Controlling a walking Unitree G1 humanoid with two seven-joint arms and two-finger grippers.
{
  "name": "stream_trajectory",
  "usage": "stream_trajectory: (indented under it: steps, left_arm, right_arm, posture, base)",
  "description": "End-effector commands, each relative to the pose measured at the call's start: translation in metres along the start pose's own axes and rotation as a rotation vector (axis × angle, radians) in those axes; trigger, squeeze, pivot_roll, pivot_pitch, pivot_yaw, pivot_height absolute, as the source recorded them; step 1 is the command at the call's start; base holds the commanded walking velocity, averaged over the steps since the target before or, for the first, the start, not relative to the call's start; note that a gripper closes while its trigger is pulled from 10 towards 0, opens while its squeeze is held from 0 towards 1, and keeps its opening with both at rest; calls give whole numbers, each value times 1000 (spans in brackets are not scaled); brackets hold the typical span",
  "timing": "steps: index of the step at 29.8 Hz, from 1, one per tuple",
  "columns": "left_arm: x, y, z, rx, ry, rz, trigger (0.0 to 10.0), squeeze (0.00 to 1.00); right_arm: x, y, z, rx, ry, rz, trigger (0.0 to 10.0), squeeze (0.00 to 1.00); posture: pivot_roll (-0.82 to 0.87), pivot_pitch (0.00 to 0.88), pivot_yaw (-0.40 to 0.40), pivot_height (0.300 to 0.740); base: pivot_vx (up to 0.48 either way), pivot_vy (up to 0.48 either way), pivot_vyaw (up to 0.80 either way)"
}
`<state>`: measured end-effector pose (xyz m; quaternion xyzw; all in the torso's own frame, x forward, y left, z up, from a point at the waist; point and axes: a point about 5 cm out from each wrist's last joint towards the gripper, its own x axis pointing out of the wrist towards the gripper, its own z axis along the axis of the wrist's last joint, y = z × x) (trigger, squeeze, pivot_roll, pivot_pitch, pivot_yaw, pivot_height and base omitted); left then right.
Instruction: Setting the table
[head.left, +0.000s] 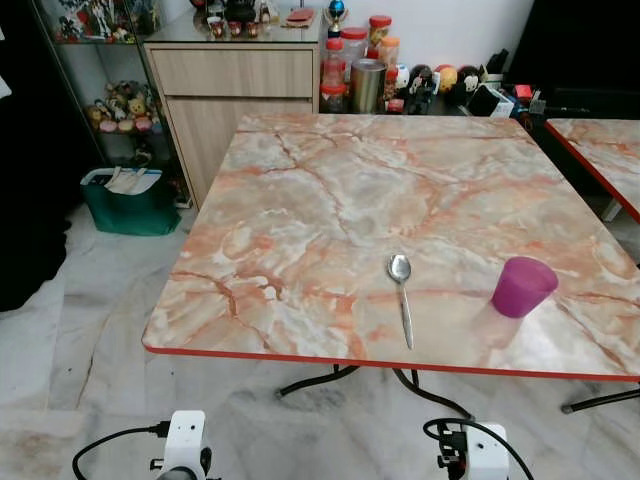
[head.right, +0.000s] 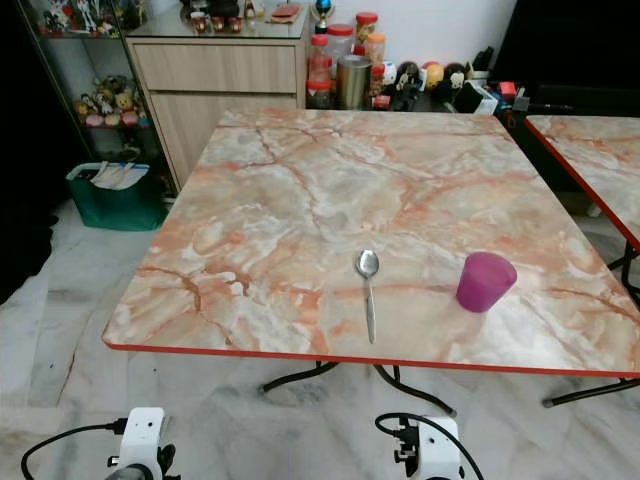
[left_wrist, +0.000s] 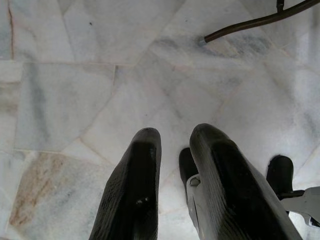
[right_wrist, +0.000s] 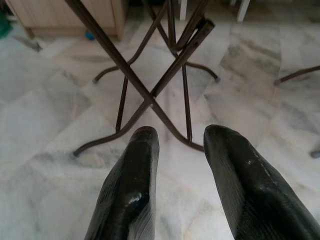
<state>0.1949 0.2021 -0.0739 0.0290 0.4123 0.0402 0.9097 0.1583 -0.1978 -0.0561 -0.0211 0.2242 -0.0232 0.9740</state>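
Although a metal spoon (head.left: 401, 292) and a purple cup (head.left: 522, 286) are already laid near the front edge of the marble-patterned bench (head.left: 330, 190), well apart from each other, the setting is judged only begun — no plate is seen. Both pieces lie above and ahead of the left claw (left_wrist: 172, 150) and right claw (right_wrist: 180, 145), which hang below the bench over the floor, fingers parted, nothing held.

White marble floor (head.left: 90, 330) — wooden cabinet (head.left: 228, 95) against the far wall, green bin (head.left: 130, 205) beside
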Motion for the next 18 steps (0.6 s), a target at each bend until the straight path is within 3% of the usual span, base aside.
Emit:
stream_trajectory:
  steps: [1, 11, 13, 18]
  left_arm:
    - [0, -1, -3, 3, 20, -5, 10000, 0]
    - [-1, 1, -4, 6, 21, -4, 10000, 0]
    - [-1, 3, -3, 11, 22, -2, 10000, 0]
    - [0, 3, -2, 14, 19, -2, 10000, 0]
  right_arm:
    - [-3, 1, 5, 10, -47, 7, 10000, 0]
    - [-19, -1, 18, -10, -138, -4, 10000, 0]
    - [-18, 0, 48, -7, -249, 3, 10000, 0]
    - [-18, 1, 78, -14, -348, 19, 10000, 0]
  posture:
    - [28, 0, -27, 740]
    - [21, 0, -23, 740]
    - [15, 0, -20, 740]
    - [12, 0, -21, 740]
  base:
    - [0, 0, 0]
    - [0, 0, 0]
    - [0, 0, 0]
    - [0, 0, 0]
